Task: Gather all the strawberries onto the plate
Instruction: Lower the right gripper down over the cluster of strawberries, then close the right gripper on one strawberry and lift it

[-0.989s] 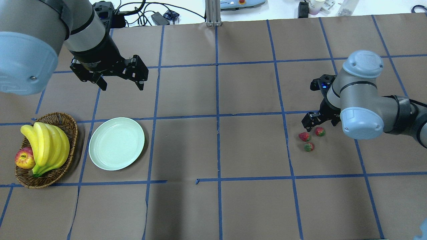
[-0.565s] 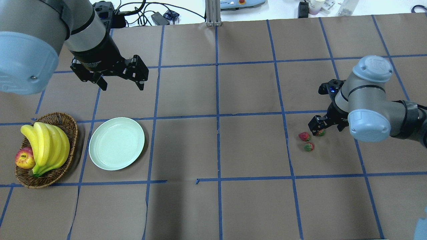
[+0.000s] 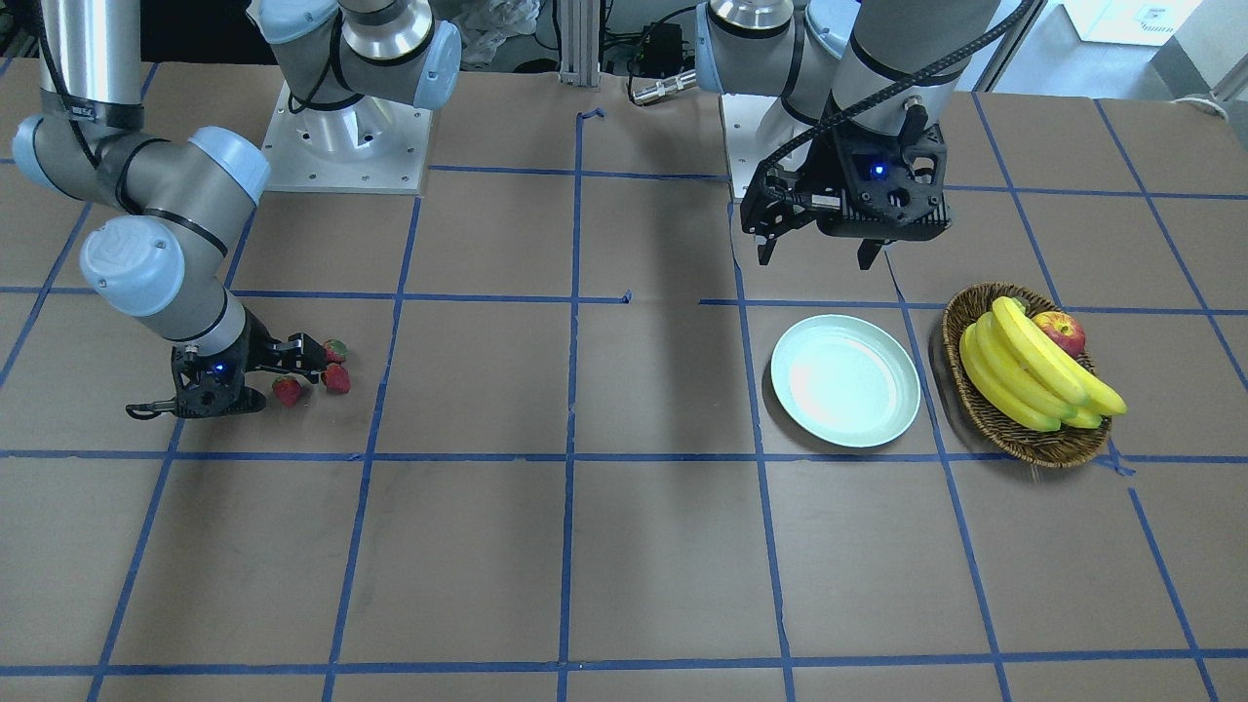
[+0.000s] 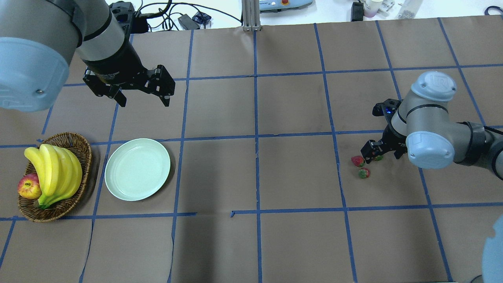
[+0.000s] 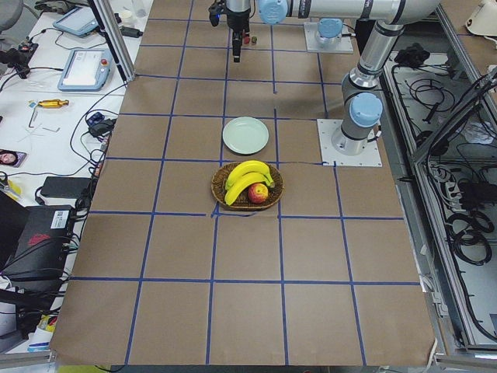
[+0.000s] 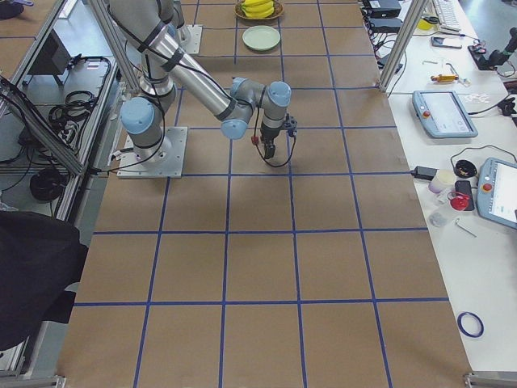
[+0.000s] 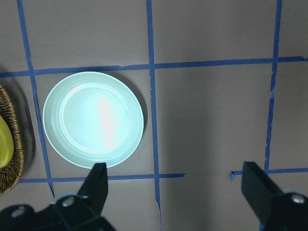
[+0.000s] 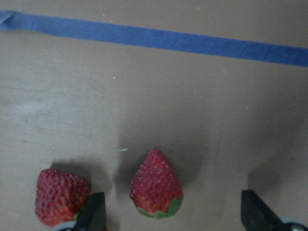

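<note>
Far left of the bench [image 4: 275, 177], from overhead: brown wicker basket [image 4: 84, 157] with a bunch of yellow bananas [image 4: 55, 173] and a red-yellow apple [image 4: 28, 186] tucked at its outer side. Beyond the basket and up off the bench, left pincer [image 4: 144, 103], pointing down, jaws spread wide and gripping nothing. In its wrist view, fingertips [image 7: 96, 185] far apart at the bottom edge, plate lying ahead and to the left of them. Just right of the basket and apart from it, pale mint plate [image 4: 137, 169], flat inside a square of blue tape lines [image 4: 257, 137].

Well apart from the plate, across the bench at right, a tight cluster of red fruit: leftmost strawberry [image 4: 357, 160], nearer strawberry [image 4: 364, 173] just beside it, and third strawberry [image 4: 378, 158] half hidden under the black fingers. Right pincer [image 4: 381, 151] down low at the bench, straddling that third strawberry, jaws wide and not touching it. From the right wrist: third strawberry [image 8: 156, 185] lying tip forward midway between the fingers [image 8: 91, 214], leftmost strawberry [image 8: 61, 196] just outside the left one.
</note>
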You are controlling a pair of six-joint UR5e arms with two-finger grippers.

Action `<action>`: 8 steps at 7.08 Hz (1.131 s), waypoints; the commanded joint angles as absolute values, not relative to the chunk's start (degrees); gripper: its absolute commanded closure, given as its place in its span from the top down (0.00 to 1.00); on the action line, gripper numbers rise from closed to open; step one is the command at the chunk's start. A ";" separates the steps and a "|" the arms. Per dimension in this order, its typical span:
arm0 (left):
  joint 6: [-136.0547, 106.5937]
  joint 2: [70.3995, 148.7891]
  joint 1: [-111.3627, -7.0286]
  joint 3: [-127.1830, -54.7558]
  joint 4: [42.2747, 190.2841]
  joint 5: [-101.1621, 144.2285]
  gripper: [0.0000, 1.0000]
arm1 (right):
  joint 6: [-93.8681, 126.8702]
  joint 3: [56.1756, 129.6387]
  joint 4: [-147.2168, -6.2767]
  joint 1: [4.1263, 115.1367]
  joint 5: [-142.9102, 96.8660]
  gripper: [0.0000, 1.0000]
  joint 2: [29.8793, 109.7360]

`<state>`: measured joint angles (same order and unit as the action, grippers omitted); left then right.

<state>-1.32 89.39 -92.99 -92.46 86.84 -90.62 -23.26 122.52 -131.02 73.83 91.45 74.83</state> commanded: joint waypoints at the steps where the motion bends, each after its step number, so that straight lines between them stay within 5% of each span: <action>1: -1.32 89.38 -92.99 -92.46 86.84 -90.62 1.00 | -23.47 122.43 -132.09 73.83 91.41 0.69 74.62; 2: -1.41 89.38 -92.99 -92.46 86.84 -90.62 1.00 | -23.47 122.43 -132.27 73.83 91.41 0.56 74.62; 4: -1.32 89.38 -92.99 -92.46 86.84 -90.62 1.00 | -23.47 122.43 -132.62 73.83 91.41 0.13 74.88; 8: -1.32 89.38 -92.99 -92.37 86.84 -90.62 1.00 | -22.50 117.62 -133.51 76.62 91.41 0.05 77.95</action>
<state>-1.32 89.38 -92.99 -92.38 86.83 -90.61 -22.94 119.64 -133.61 74.89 91.40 76.54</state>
